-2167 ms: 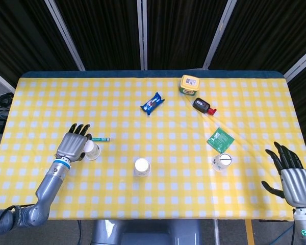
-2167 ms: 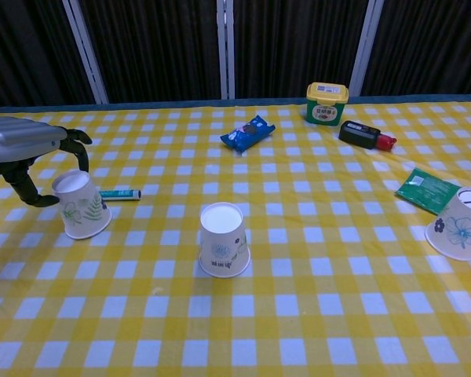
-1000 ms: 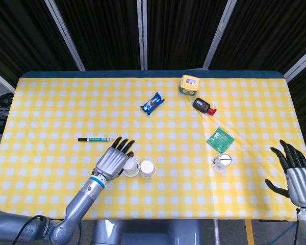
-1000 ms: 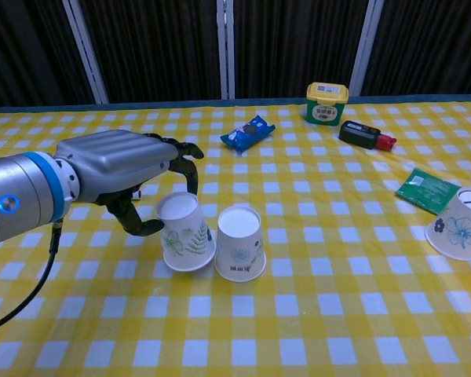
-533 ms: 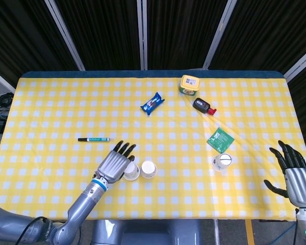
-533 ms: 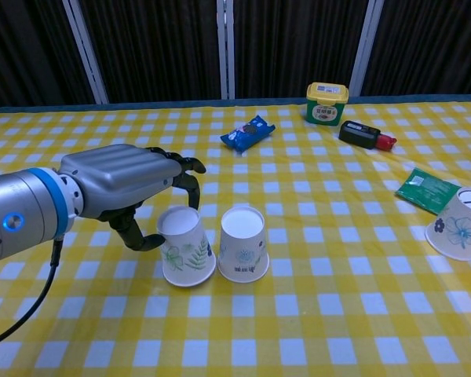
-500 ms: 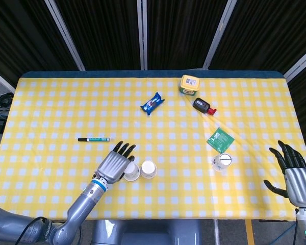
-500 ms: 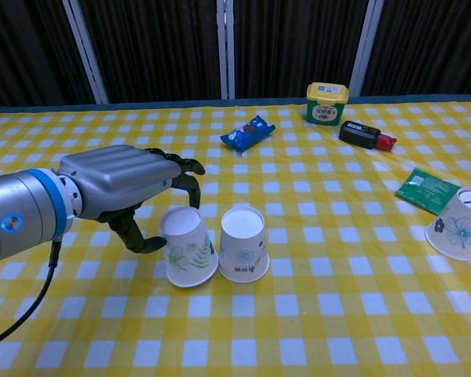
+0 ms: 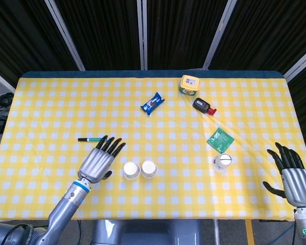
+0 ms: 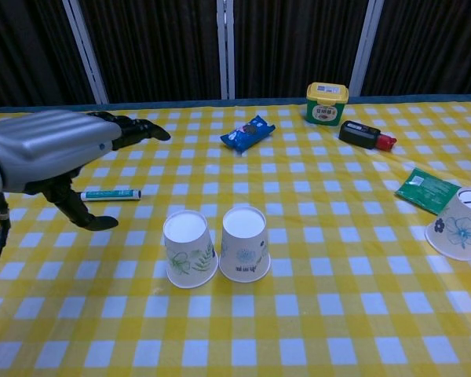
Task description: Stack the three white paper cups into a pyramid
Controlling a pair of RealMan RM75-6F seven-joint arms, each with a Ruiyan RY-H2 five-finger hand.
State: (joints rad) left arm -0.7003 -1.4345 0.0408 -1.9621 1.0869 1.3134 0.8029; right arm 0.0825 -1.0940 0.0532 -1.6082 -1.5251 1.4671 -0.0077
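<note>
Two white paper cups stand upside down side by side near the table's front middle: the left cup [image 9: 130, 170] [image 10: 188, 248] and the right cup [image 9: 148, 169] [image 10: 245, 243]. A third cup [image 9: 222, 163] [image 10: 458, 224] stands upside down at the right. My left hand [image 9: 98, 158] [image 10: 56, 151] hovers open to the left of the pair, apart from it, holding nothing. Over the table's right front corner, my right hand [image 9: 290, 176] is open and far from the third cup.
A teal pen [image 9: 90, 139] [image 10: 110, 194] lies just behind my left hand. Further back are a blue snack packet [image 9: 152, 103], a yellow tub [image 9: 190, 84], a black bottle with a red cap [image 9: 204, 106] and a green sachet [image 9: 220, 139] by the third cup.
My left hand carried a cup from the left, set it down beside the middle cup, let go and pulled back to the left. The right hand barely moved.
</note>
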